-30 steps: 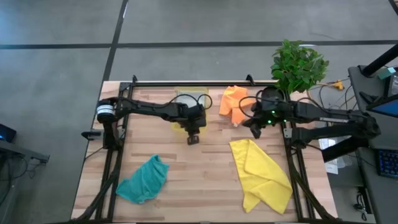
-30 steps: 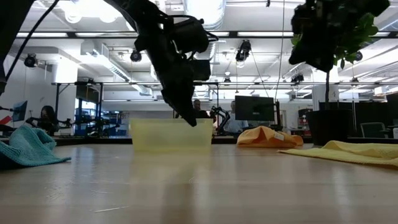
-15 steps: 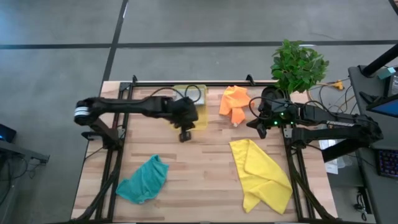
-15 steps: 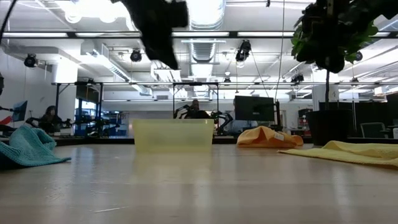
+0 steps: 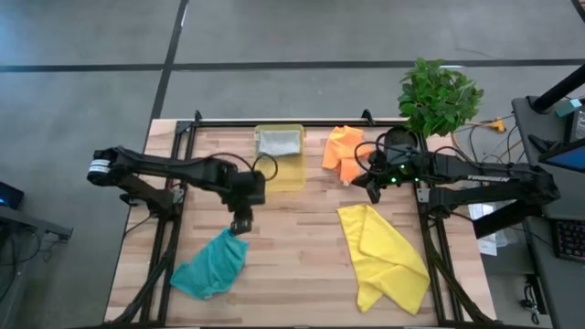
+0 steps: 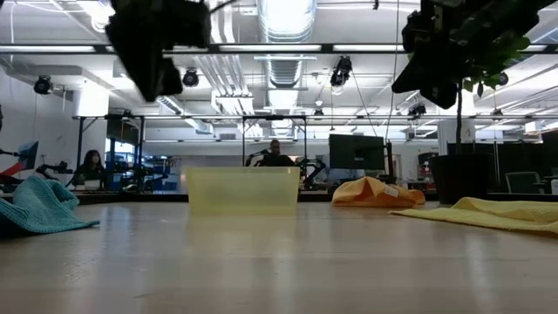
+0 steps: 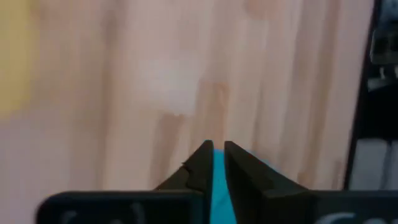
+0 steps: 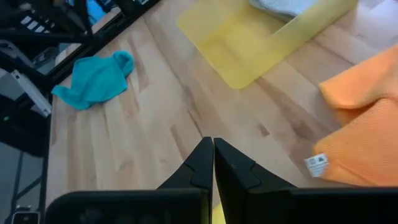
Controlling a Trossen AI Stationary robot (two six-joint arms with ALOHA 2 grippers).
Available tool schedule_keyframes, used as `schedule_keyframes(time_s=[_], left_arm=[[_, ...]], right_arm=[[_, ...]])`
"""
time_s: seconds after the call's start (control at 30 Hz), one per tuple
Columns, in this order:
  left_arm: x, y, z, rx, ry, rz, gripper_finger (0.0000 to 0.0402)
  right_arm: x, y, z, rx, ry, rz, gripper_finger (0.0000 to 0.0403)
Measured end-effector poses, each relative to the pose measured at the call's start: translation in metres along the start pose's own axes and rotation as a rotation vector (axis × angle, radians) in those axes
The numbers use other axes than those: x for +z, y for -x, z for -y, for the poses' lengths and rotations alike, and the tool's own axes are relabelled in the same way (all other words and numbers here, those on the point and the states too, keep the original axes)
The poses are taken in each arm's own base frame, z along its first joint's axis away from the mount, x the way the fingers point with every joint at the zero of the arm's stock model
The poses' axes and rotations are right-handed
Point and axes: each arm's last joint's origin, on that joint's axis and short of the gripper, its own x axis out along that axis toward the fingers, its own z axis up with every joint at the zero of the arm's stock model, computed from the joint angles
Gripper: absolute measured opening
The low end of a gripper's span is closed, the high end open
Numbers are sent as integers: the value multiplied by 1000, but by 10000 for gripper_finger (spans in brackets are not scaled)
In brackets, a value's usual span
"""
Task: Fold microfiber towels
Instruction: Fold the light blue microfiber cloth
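The left gripper (image 5: 241, 224) hangs over the upper corner of the crumpled teal towel (image 5: 210, 264) near the table's front left; its fingers (image 7: 239, 174) stand almost together with a thin strip of teal between them, though the blurred wrist view does not settle whether they touch the cloth. The right gripper (image 5: 373, 195) hovers just beside the orange towel (image 5: 343, 152) at the table's back, fingers (image 8: 200, 165) pressed together and empty. A white sewn-in label (image 8: 316, 164) shows at the orange towel's edge; its print is too small to read. The grey towel (image 5: 279, 141) lies in the translucent yellow tray (image 5: 289, 175); the yellow towel (image 5: 386, 256) lies rumpled at the front right, well apart from the teal one.
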Motion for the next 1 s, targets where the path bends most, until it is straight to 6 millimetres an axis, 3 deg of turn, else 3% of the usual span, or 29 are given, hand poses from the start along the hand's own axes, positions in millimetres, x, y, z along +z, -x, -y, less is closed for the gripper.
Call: schedule_keyframes(time_s=[0.23,0.37,0.6,1.0], left_arm=[[-21,-38,-7,-6,-18,-151,124],[-23,-55,-12,5,-14,-187,152],[-24,-84,-10,-74,-17,-256,160],[-38,-134,5,53,-99,-406,160]], right_arm=[[-2,-13,1,16,-6,-62,9],[-2,-15,1,29,-8,-81,9],[-2,-13,1,34,-12,-78,9],[-3,-12,1,35,-15,-78,9]])
